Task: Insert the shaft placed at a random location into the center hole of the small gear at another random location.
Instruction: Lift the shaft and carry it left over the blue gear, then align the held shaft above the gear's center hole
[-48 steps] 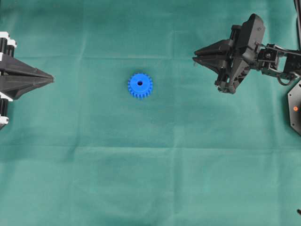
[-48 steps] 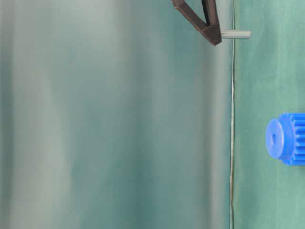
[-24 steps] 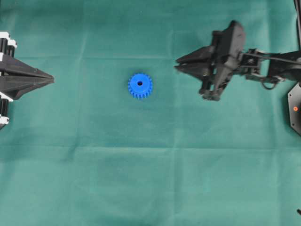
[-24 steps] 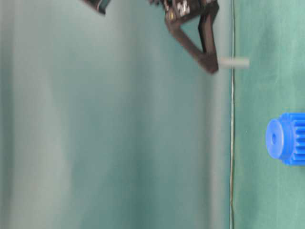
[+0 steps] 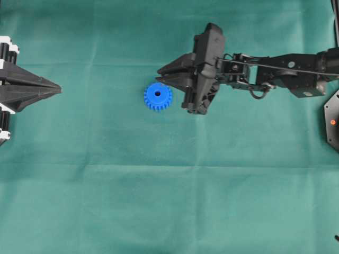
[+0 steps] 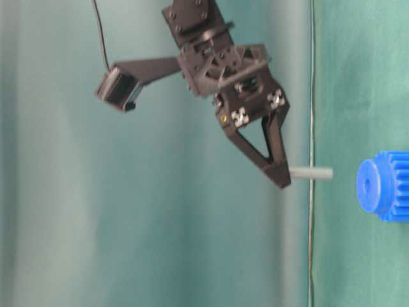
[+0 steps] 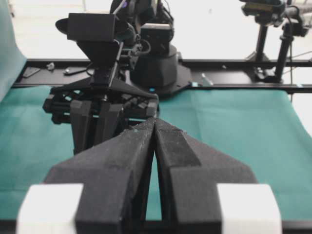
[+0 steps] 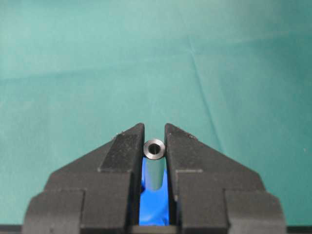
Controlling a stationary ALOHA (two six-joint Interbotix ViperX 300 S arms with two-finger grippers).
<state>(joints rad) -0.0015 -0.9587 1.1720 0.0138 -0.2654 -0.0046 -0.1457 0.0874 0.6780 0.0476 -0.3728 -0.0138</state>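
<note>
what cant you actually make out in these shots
- Overhead: the shaft is not visible; the right gripper covers it.
- Right wrist view: the small gear is only a blue sliver behind the shaft and fingers; the center hole is hidden.
- Table-level: the small gear is cut off by the right edge.
- Left wrist view: the left gripper and the right arm block the small gear and shaft.

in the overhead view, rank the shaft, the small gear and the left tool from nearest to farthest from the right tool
1. The shaft: clamped between the right tool's fingers; hidden from overhead, plain in the right wrist view.
2. The small gear: just below and left of the tool's tips, on the green cloth.
3. The left tool: at the far left edge, shut.
</note>
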